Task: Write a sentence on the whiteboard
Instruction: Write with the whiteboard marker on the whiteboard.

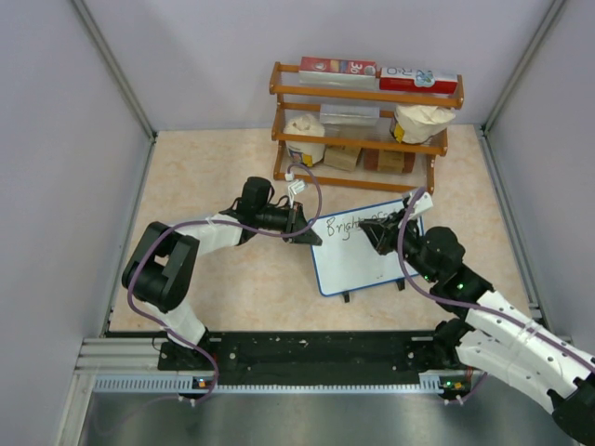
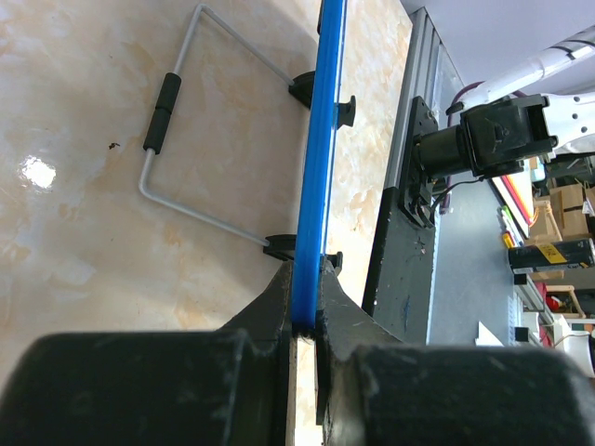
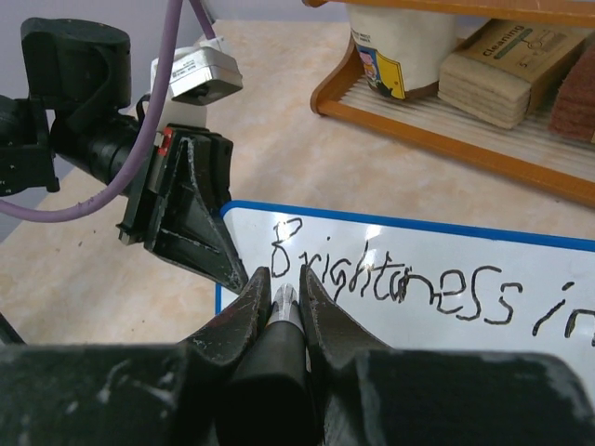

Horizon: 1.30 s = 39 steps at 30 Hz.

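- Camera above: your whiteboard (image 1: 358, 265) sits on the tabletop (image 1: 214, 186) between the two arms, just in front of the wooden rack (image 1: 367, 93). The left pincer (image 1: 305, 232) meets its left edge. The right pincer (image 1: 379, 232) reaches over its upper part and hides most of the sentence (image 1: 337, 228), so only the first letters show. I judge this a split of labour: one arm steadies, the other writes.
- Left wrist: your left pincer is closed on the board's blue rim (image 2: 321, 139), one finger on each face. A wire stand (image 2: 186, 121) juts from the back on black clips, so the board looks propped rather than flat, though you cannot read the angle from here. The clamp is probably there so that pen pressure does not push or tip the board.
- Right wrist: your right pincer (image 3: 284, 279) is closed on a black marker (image 3: 277, 358), held lengthwise between the fingers so the tip points at the white face. "Brightness in" runs along the upper line. The tip hovers just under the "B", where a second line would start. Whether it touches the board cannot be told. More words likely remain, so mind the left pincer (image 3: 191, 218) close beside that spot.
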Motion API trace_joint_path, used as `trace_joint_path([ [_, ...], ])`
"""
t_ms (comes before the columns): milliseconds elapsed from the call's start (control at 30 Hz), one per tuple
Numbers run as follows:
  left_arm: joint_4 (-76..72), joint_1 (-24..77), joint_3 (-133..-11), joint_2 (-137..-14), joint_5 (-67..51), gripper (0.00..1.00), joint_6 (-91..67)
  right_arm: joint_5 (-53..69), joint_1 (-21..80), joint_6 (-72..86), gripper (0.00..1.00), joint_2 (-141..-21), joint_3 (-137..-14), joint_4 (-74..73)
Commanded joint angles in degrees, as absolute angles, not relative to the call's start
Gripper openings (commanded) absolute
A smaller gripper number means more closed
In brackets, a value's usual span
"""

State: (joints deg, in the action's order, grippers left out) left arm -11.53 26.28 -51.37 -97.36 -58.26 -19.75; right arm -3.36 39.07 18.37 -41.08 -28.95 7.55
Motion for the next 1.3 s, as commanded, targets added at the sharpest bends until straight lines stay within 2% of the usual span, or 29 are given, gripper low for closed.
trace_joint_path([
  [0,-8.3,27.1,-50.1,-98.6,-48.7,0.0,-11.8,-2.6,39.8,17.6,0.0,-41.4,-30.1,12.0],
  [333,-8.6,27.2,-50.1,-98.6,-48.7,0.0,-12.0,-2.7,41.0,16.7,0.0,-41.4,-30.4,10.4],
  [833,-8.5,27.2,-50.1,-98.6,-48.7,0.0,-11.9,-9.7,53.2,15.4,0.0,-47.2,-29.0,13.4],
  [1267,-8.4,27.2,-50.2,-98.8,-48.8,0.0,-11.9,-10.3,54.4,19.1,0.0,-46.3,-25.7,11.2],
])
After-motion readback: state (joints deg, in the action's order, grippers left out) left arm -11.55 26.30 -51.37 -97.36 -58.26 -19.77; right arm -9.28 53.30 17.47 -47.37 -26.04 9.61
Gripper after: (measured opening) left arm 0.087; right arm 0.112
